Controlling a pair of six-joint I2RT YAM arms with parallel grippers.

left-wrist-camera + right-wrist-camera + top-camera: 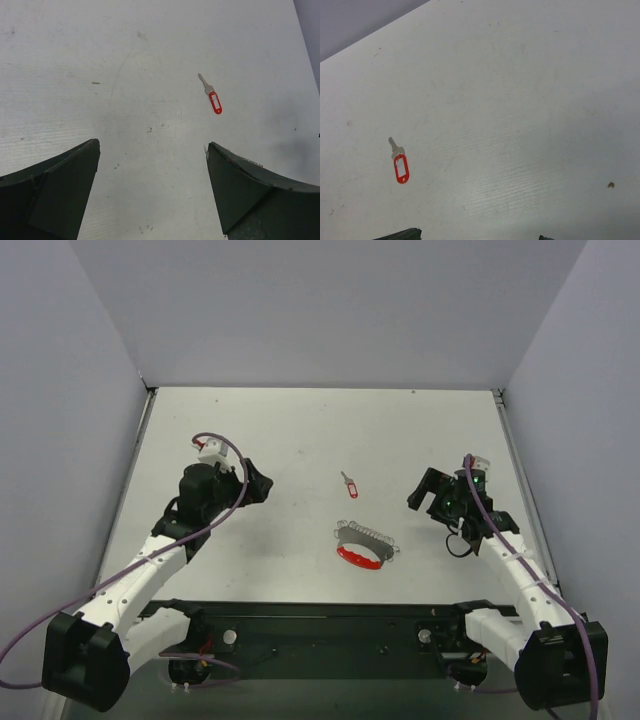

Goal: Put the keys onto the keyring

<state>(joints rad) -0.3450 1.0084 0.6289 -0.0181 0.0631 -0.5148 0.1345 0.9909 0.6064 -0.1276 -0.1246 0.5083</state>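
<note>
Near the middle of the table [300, 430] lies the key [347, 483], with the keyring [365, 545] at its 5 o'clock, close but apart. The left gripper [262, 485] at 9 o'clock and the right gripper [420, 490] at 3 o'clock flank the key, fingers spread wide and holding nothing.

- Left arm [140, 580] leans toward one o'clock, left gripper [262, 484] spread wide.
- Right arm [520, 575] leans toward eleven o'clock, right gripper [418, 492] spread wide too.
</note>
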